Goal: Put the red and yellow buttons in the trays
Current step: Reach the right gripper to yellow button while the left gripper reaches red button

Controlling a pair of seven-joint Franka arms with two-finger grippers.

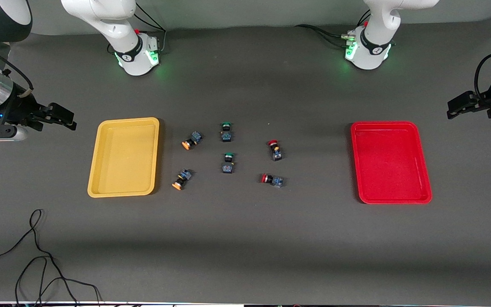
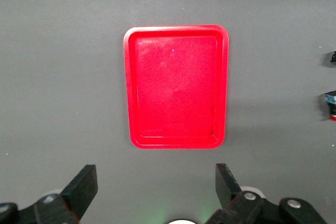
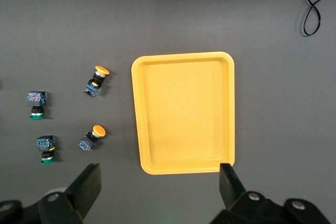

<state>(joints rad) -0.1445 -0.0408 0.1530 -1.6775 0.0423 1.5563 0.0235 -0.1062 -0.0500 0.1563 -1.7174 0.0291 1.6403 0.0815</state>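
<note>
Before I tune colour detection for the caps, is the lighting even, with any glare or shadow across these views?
Front view: soft, even light, with broad faint shadow bands across the table and green base-light glow near the arms. Left wrist view: the red tray shows a mild sheen, no hard glare. Right wrist view: the yellow tray is evenly lit, and the yellow buttons cast only short shadows.

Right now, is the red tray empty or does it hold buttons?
Empty: the red tray shows only its bare floor, and both red buttons lie on the table.
</note>
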